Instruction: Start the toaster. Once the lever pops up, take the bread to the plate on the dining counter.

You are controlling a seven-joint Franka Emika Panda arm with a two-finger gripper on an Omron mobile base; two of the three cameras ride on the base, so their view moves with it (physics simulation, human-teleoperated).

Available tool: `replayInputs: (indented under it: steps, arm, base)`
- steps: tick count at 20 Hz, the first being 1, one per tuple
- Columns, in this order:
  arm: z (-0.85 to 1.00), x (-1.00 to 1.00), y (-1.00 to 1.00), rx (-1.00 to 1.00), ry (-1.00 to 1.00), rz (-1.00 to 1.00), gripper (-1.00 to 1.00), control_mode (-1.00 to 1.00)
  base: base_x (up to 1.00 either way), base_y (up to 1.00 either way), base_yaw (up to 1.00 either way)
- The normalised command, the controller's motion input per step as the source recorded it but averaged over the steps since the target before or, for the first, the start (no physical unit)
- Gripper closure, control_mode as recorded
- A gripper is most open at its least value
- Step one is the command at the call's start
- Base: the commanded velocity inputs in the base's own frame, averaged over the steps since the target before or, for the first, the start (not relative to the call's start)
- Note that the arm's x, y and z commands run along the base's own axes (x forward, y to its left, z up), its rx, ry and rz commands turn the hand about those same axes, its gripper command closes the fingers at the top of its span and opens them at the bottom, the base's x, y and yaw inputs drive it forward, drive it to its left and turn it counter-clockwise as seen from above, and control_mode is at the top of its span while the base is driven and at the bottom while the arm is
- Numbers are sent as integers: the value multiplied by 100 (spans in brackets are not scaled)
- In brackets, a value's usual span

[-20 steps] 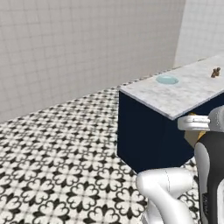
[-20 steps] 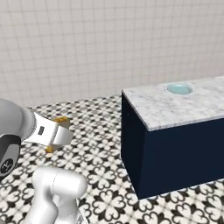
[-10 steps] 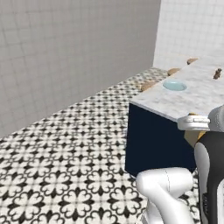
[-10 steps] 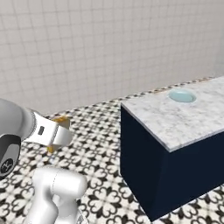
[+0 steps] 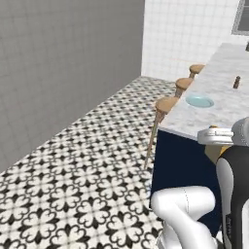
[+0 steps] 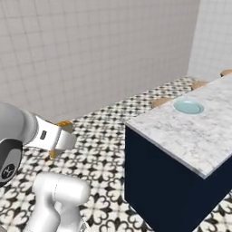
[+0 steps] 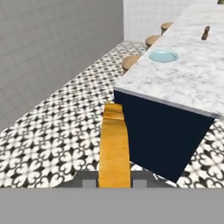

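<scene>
The bread (image 7: pixel 114 146) stands on edge between our gripper (image 7: pixel 114 183) tips, a golden-tan slice running straight out ahead of the hand, and the jaws are closed tight on its lower end, so we have it firmly in our grasp. In the right base view its crust (image 6: pixel 63 123) peeks out past the white hand. From this we judge the toasting is done and we are in the carry step, bringing the slice toward the dining counter (image 7: pixel 188 87). That marbled slab lies ahead and to the right of the gripper, its near corner just beyond the bread's far end but lower than the hand. The plate (image 7: pixel 163 56), light blue and bare, sits well beyond the gripper, up along the counter's left edge, near the wooden stools (image 5: pixel 167 103). A small dark pepper mill (image 7: pixel 205 31) stands farther off to the right. Next we need to close on the counter, keep the slice above the slab's edge, reach over the plate, lay it flat and let go.
</scene>
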Motion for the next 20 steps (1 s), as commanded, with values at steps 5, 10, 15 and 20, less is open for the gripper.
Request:
replayInputs:
  steps: [5,10,15,20]
  arm:
    - [0,0,0,0,0,0,100,100]
    - [0,0,0,0,0,0,100,100]
    - [0,0,0,0,0,0,100,100]
    - [0,0,0,0,0,0,100,100]
  base:
    - [72,100,-44]
    - [61,100,-45]
    - [61,100,-46]
    - [67,100,-47]
